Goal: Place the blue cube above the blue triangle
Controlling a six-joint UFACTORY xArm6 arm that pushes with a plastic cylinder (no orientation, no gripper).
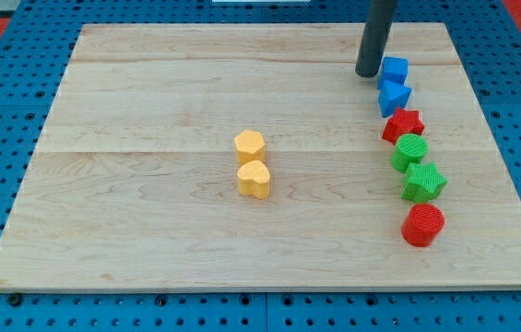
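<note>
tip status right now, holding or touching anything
My tip: no gripper, holds nothing; down on the board just left of the blue cube, which sits above the blue triangle. Contact cannot be told.

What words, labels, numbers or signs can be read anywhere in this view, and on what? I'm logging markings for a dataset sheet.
None: no text shows.
The wooden board is bare wood grain.
The blocks, from the blue cube and blue triangle down to the red cylinder, have plain faces.
My tip, just left of the blue cube, is unmarked.
</note>
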